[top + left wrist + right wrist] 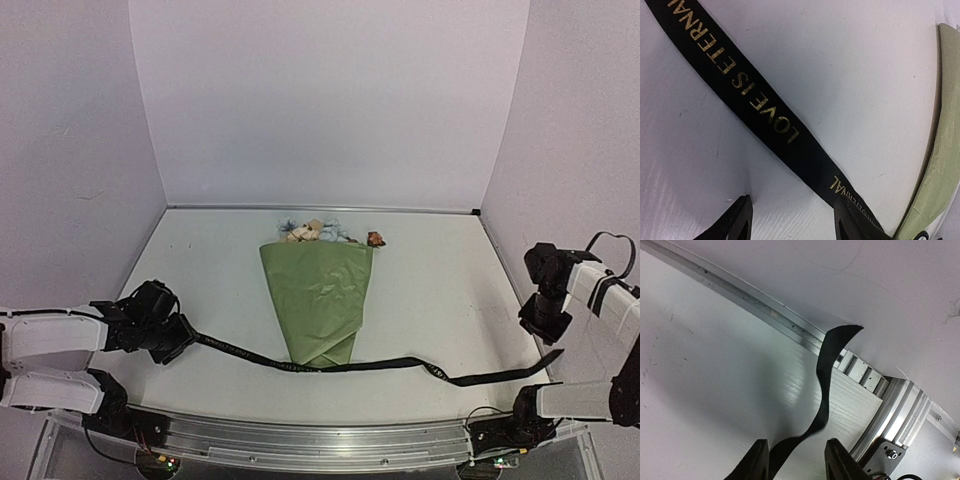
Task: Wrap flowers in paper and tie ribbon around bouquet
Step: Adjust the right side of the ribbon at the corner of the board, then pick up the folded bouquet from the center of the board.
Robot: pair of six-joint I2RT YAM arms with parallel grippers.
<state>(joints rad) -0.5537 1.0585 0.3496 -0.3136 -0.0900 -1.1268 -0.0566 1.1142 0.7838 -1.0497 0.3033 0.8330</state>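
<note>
Plainly the wrapping is done and the tying is in hand: the bouquet (pixel 320 300) lies on the table (pixel 450 280) with its flowers (pixel 310 232) poking from the far, wide end, and the ribbon (pixel 400 365) runs across at its narrow near tip, over or under I cannot tell. Left of the bouquet the left gripper (pixel 188 340) stands open, the ribbon passing one finger unpinched. Right of the bouquet the right gripper (pixel 546 335) has its jaws parted, the ribbon's raised end loose beyond them. Next, I judge, each end needs a firm pinch, then crossing over the tip, since slack ribbon slips
</note>
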